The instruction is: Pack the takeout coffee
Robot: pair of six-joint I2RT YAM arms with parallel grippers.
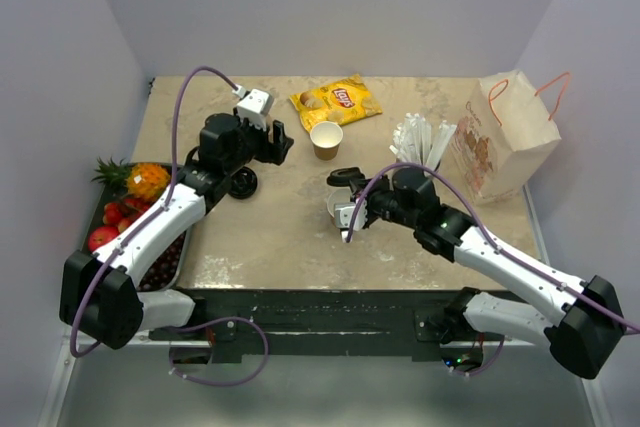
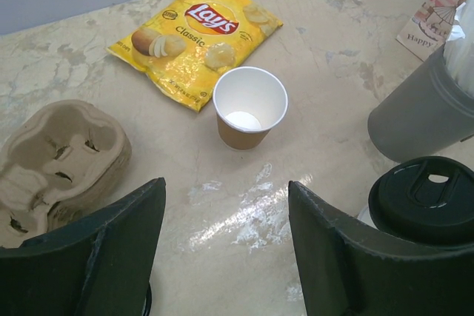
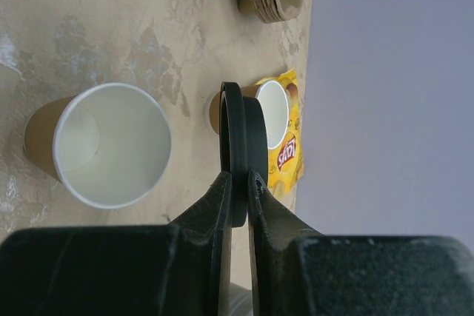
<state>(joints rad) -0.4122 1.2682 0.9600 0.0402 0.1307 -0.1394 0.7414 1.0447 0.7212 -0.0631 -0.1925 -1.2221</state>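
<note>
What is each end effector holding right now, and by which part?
The right end effector pinches the lid by its rim, edge-on. The left end effector is open and holds nothing.

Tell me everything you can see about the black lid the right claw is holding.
The black lid is round and looks like moulded plastic, with a raised rim, a sunken top and a sip opening near one edge. The right claw pinches it by the rim between both fingers, so the right wrist camera sees it edge-on. It hangs close beside an open tan paper cup, white inside, and is not seated on it. Only the claw visibly touches it.
</note>
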